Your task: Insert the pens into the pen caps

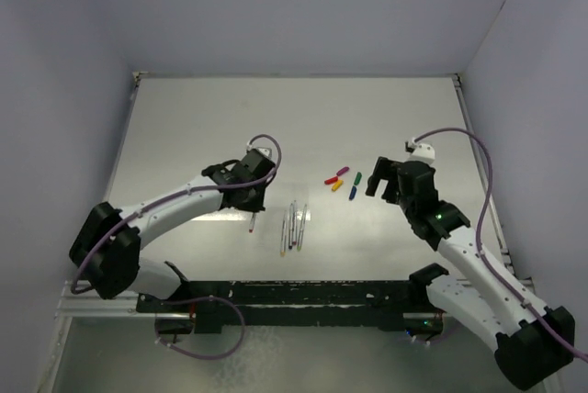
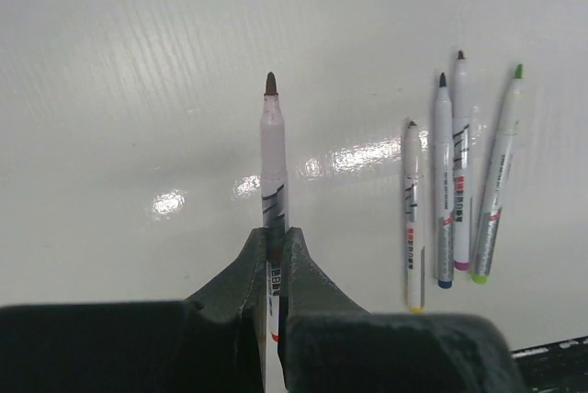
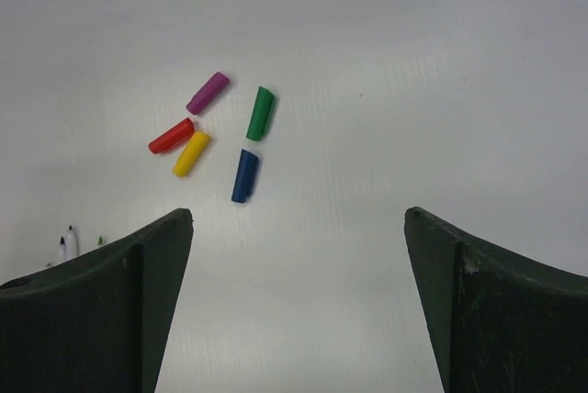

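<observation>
My left gripper [image 2: 274, 232] is shut on a pale pen [image 2: 272, 163] with a dark red tip, which points away from the wrist above the table. It shows in the top view [image 1: 251, 218] under the left gripper [image 1: 250, 202]. Several more pens [image 2: 444, 182] lie side by side to its right, also in the top view [image 1: 292, 223]. The caps lie in a loose cluster: purple [image 3: 208, 93], red [image 3: 172, 136], yellow [image 3: 191, 153], green [image 3: 260, 113], blue [image 3: 244, 175]. My right gripper [image 3: 299, 218] is open and empty, just right of the caps [image 1: 342, 182].
The white table [image 1: 294, 117] is walled by pale panels at the back and both sides. The black arm-mount rail [image 1: 303, 297] runs along the near edge. Purple cables loop off both wrists.
</observation>
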Robot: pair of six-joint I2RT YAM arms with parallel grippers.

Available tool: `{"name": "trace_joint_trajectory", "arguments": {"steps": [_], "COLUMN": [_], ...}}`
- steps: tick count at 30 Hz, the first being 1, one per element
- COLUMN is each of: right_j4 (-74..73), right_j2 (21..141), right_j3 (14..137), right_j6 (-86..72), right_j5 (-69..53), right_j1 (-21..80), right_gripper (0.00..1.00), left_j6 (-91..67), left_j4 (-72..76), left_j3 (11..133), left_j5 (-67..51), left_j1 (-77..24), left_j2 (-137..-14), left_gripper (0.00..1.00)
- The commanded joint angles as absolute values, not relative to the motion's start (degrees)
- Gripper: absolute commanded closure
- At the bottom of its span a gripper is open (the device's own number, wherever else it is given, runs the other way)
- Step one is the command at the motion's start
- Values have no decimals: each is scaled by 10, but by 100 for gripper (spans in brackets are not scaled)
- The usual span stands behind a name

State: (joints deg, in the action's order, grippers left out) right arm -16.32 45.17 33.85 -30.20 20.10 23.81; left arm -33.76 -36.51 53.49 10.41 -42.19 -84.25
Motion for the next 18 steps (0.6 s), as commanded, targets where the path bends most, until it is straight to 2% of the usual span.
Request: {"name": "trace_joint_trajectory", "arguments": {"steps": [1,14,18], "right_j4": [-101,-3,4], "right_j2": [498,708,753], "right_j3": [377,455,483], "right_j6": [-296,-335,-350], "right_j5": [173,79,75], "right_j1": [259,283,288], "right_gripper": [0,0,6], "left_j6": [-322,-330,-314], "left_j4": [-353,-305,-293], "left_j3": [535,429,415], "left_j5": [131,136,114], "left_j1": [-423,-423,-423], "left_j2": [-766,-591,-576], "left_gripper": [100,100,100]}}
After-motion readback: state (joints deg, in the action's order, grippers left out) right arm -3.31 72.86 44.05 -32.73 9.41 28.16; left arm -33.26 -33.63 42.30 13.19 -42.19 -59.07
